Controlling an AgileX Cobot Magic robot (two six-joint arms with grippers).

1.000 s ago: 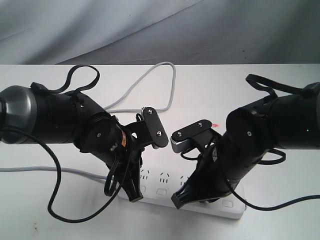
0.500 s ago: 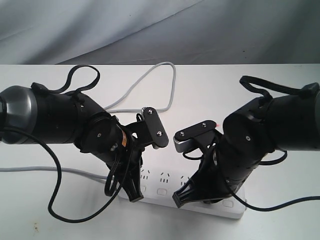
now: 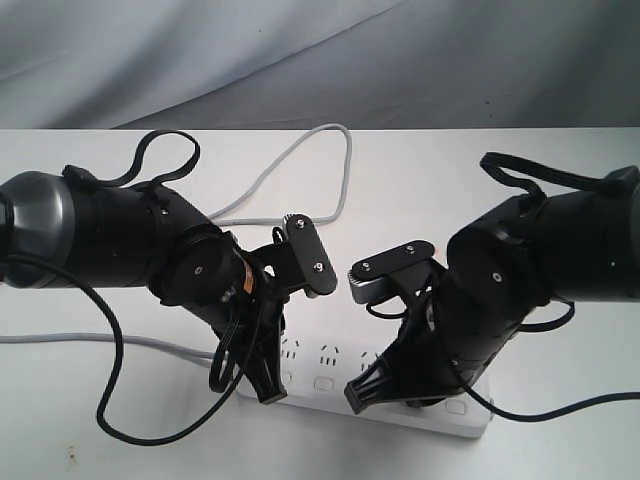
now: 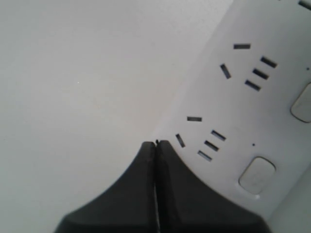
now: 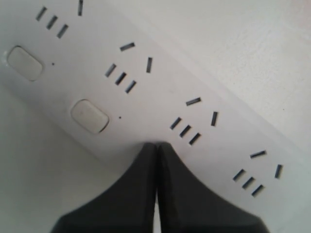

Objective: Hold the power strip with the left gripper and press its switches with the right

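Noting both claws clenched empty: we see left gripper [image 3: 268,392] at power strip [image 3: 328,358] lower-left end, right gripper [image 3: 360,398] mid-strip; looped cord on table [image 3: 430,180] above.

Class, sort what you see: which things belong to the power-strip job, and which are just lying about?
In the job: power strip, switches, left pincer, right pincer.
Lying about: loose cord, grey cloth, table.
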